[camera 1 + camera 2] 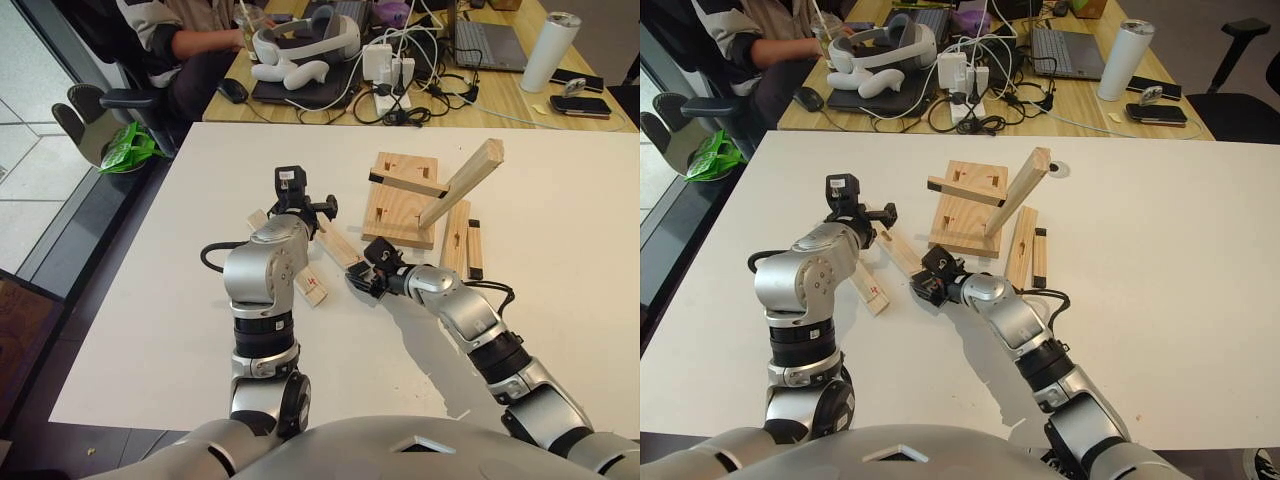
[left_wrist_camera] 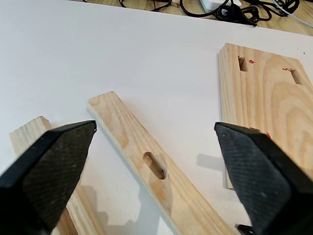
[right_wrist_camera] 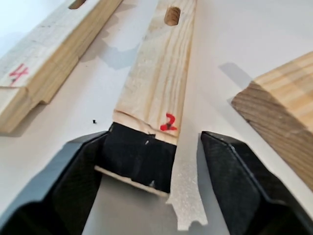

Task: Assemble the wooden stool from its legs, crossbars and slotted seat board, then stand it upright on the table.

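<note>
R fingers (image 3: 73, 186) sat spread either side of taped end of leg (image 3: 159, 73); L fingers (image 2: 49, 166) hung spread over it, beside seat board (image 1: 395, 205) on counter (image 1: 560, 250). Best: close squarely, lift w/o twisting.

the seat board (image 1: 400, 205) lay flat mid-table, slots up, with one leg (image 1: 462, 182) stuck in it and leaning right. a dark-ended crossbar (image 1: 405, 184) ran across above the board. a slotted piece (image 1: 455, 237) and a short bar (image 1: 475, 248) lay just right of it. the pieces marked 2 (image 3: 159, 78) and 4 (image 3: 44, 58) lay flat on its left.
</note>
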Motion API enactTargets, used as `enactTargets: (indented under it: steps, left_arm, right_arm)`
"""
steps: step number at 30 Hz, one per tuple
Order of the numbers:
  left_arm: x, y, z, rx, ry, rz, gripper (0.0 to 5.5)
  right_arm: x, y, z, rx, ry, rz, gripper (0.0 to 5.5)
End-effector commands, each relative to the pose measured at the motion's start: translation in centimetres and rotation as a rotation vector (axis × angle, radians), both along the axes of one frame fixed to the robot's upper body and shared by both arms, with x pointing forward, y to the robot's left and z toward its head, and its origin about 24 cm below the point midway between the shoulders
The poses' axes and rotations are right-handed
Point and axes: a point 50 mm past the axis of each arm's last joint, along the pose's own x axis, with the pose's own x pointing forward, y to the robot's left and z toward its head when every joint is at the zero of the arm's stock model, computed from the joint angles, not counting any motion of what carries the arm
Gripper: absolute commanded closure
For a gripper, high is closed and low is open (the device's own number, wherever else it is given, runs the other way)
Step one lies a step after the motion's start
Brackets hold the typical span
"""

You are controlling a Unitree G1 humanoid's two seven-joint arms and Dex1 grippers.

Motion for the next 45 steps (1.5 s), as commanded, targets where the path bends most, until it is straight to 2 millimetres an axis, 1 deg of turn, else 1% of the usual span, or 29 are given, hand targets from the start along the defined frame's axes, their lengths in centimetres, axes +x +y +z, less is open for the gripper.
enactTargets:
  steps: [1,4,6,11,13,16,18,19,20,21,22,23,25,27,29,33,35,40,42,45]
  left_arm:
    - [0.1,-0.2,0.0,0.011,-0.002,-0.005,0.98]
    - [0.2,0.0,0.0,0.012,-0.004,0.001,0.98]
    - [0.2,0.5,0.0,0.015,-0.004,0.013,0.98]
    - [0.6,2.4,0.4,0.014,-0.014,0.055,0.98]
    - [1.0,3.9,1.2,-0.012,-0.039,0.078,0.98]
    - [1.8,7.3,2.6,-0.079,-0.056,0.137,0.98]
    - [2.0,9.9,3.4,-0.123,-0.054,0.189,0.98]
    - [2.0,10.8,3.6,-0.16,-0.038,0.196,0.98]
    - [1.6,11.3,3.5,-0.218,0.002,0.182,0.98]
    - [1.1,11.2,3.1,-0.278,0.05,0.154,0.98]
    - [0.4,10.2,2.3,-0.373,0.112,0.098,0.98]
    - [-0.4,9.0,1.6,-0.456,0.151,0.03,0.98]
    - [-1.6,6.2,0.4,-0.642,0.166,-0.077,0.98]
    - [-2.4,4.2,-0.7,-0.77,0.177,-0.073,0.98]
    - [-2.4,3.6,-0.8,-0.842,0.18,-0.013,0.98]
    - [-1.2,3.8,0.2,-0.873,0.173,0.054,0.98]
    - [-0.8,4.7,0.2,-0.877,0.183,0.117,0.98]
    - [0.7,6.6,1.8,-0.984,0.082,0.186,0.98]
    - [1.1,7.1,2.3,-0.996,0.065,0.192,0.98]
    - [1.3,6.8,2.9,-1.01,0.056,0.144,0.98]
  right_arm:
    - [0.0,0.3,-0.5,-0.017,0.033,0.024,2.76]
    - [-0.1,0.3,-0.5,-0.015,0.044,0.035,3.18]
    - [-0.1,0.2,-0.4,-0.016,0.045,0.033,3.43]
    - [0.3,-0.5,0.0,-0.016,0.004,-0.01,3.45]
    - [0.6,-0.8,0.6,0.006,-0.03,-0.051,3.45]
    - [0.8,-1.1,1.8,0.069,-0.091,-0.097,3.45]
    - [0.7,-1.2,2.6,0.11,-0.122,-0.118,3.45]
    - [0.7,-1.3,3.1,0.131,-0.139,-0.137,3.45]
    - [0.8,-1.4,3.6,0.154,-0.153,-0.152,3.45]
    - [0.8,-1.4,4.0,0.169,-0.164,-0.163,3.45]
    - [0.8,-1.4,4.4,0.179,-0.172,-0.168,3.45]
    - [0.8,-1.4,4.6,0.185,-0.177,-0.171,3.45]
    - [0.9,-1.5,4.8,0.189,-0.185,-0.179,3.45]
    - [0.9,-1.5,5.0,0.192,-0.188,-0.182,3.45]
    - [0.9,-1.3,5.0,0.196,-0.187,-0.174,3.45]
    - [0.7,-1.0,5.2,0.213,-0.18,-0.152,3.45]
    - [0.5,-0.7,5.2,0.245,-0.151,-0.139,3.45]
    - [-0.2,-0.3,5.0,0.288,-0.093,-0.114,3.45]
    - [-0.5,-0.3,5.0,0.316,-0.067,-0.109,3.45]
    - [-1.0,-0.4,4.9,0.338,-0.038,-0.103,3.45]
